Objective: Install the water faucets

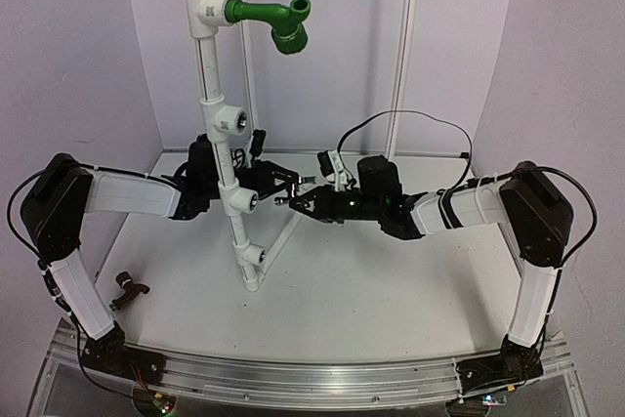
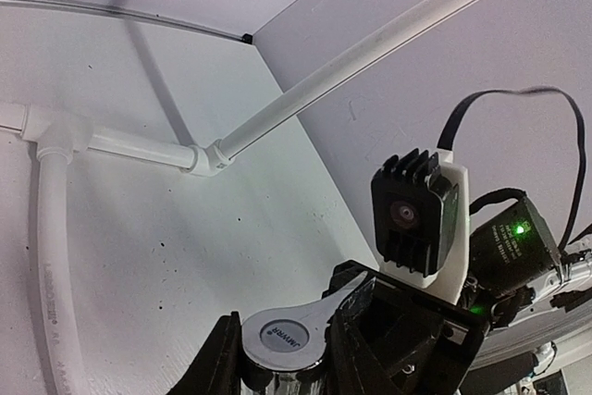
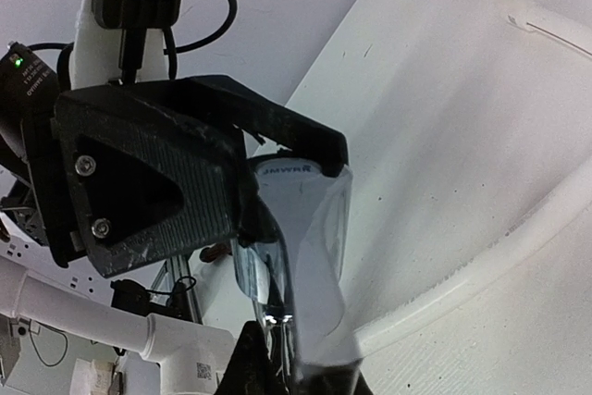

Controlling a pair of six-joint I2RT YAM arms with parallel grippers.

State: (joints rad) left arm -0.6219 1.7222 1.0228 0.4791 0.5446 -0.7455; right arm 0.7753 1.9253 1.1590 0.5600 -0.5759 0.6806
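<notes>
The shiny chrome faucet (image 1: 287, 194) hangs in the air between my two grippers, just right of the white pipe stand (image 1: 217, 144). My left gripper (image 1: 276, 183) is opening around its body; in the left wrist view the round cap of the chrome faucet (image 2: 282, 338) sits between my left gripper's (image 2: 282, 363) black fingers (image 2: 217, 363). My right gripper (image 1: 296, 201) is shut on the faucet's lower body. In the right wrist view the chrome faucet (image 3: 310, 256) runs up from my right gripper (image 3: 301, 378) into the left gripper's black body (image 3: 148, 173). The dark reddish-brown faucet (image 1: 128, 288) lies on the table at the near left.
The pipe stand carries white tee fittings (image 1: 241, 202) facing the arms and a green elbow piece (image 1: 278, 19) at the top. A slanted brace pipe (image 2: 370, 53) runs to the back wall. White walls close in the table on three sides.
</notes>
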